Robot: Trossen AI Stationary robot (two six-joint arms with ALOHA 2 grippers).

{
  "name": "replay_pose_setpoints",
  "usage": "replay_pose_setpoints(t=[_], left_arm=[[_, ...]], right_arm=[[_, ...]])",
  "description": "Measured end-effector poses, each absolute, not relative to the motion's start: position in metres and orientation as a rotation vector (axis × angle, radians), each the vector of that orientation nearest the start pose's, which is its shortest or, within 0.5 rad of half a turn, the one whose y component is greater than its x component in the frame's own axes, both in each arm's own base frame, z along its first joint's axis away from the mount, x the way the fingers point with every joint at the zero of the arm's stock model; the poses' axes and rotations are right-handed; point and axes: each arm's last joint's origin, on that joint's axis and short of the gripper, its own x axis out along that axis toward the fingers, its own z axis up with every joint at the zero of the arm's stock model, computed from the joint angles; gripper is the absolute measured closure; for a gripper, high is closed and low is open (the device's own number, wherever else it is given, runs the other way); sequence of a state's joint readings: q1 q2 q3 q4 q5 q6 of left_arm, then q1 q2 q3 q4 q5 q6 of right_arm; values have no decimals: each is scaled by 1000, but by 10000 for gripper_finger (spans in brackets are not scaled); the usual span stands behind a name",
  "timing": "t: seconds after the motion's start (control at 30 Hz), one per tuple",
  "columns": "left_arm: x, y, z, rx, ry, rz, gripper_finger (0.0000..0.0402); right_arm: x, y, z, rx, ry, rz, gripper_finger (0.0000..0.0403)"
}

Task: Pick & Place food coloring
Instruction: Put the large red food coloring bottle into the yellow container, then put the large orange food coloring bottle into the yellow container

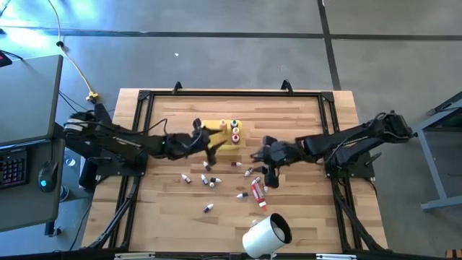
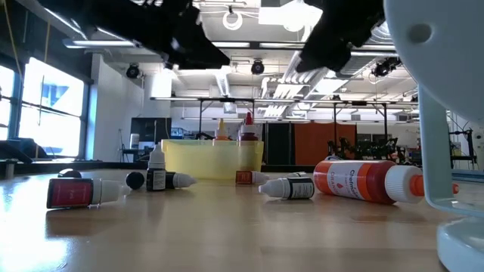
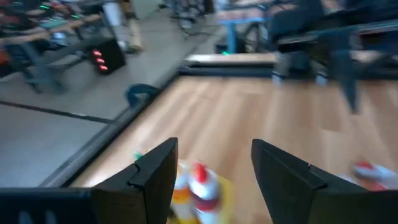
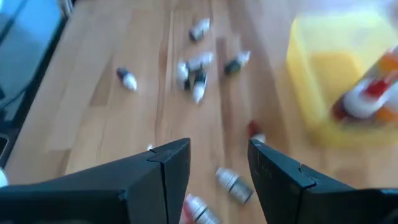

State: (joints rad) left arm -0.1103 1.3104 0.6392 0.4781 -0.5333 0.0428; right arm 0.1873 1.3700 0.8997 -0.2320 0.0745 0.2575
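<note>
Several small food coloring bottles (image 1: 206, 179) lie scattered on the wooden table near the middle, and one dark bottle (image 2: 156, 171) stands upright. A longer red tube (image 1: 256, 191) lies on its side among them. Four bottles (image 1: 234, 130) stand in the yellow tray (image 1: 216, 139). My left gripper (image 1: 211, 146) hovers open over the left part of the tray; in its wrist view (image 3: 214, 171) an orange-capped and a red-capped bottle (image 3: 199, 183) show between the fingers. My right gripper (image 1: 260, 157) hovers open above the scattered bottles, right of the tray (image 4: 219, 165).
A large white cylinder (image 1: 266, 235) with a dark opening lies on its side near the table's near edge. A black frame (image 1: 144, 97) runs around the tabletop. Bare wood (image 1: 289, 115) lies toward the far edge and at the near left.
</note>
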Motion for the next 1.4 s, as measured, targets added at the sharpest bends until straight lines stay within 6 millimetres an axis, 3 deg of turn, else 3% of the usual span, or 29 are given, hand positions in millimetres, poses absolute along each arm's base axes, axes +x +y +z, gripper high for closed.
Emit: replay_pose_setpoints(t=[0.23, 0.47, 0.6, 0.87, 1.0, 1.2, 1.4], left_arm=[[265, -45, 233, 108, 235, 308, 198], [265, -45, 232, 91, 242, 309, 198], [265, -45, 232, 92, 245, 309, 198], [265, -45, 232, 89, 239, 307, 198], [266, -48, 232, 108, 248, 189, 198], [268, -59, 231, 152, 233, -187, 198], [286, -73, 223, 191, 234, -252, 219]], right_arm=[[285, 74, 204, 340, 915, -73, 249], [295, 90, 155, 474, 1113, -104, 249], [298, 95, 135, 447, 1158, -127, 249], [308, 94, 140, 429, 1066, -66, 249], [309, 87, 145, 399, 1054, -52, 249], [306, 77, 166, 413, 997, -51, 249], [296, 73, 203, 418, 881, -14, 249]])
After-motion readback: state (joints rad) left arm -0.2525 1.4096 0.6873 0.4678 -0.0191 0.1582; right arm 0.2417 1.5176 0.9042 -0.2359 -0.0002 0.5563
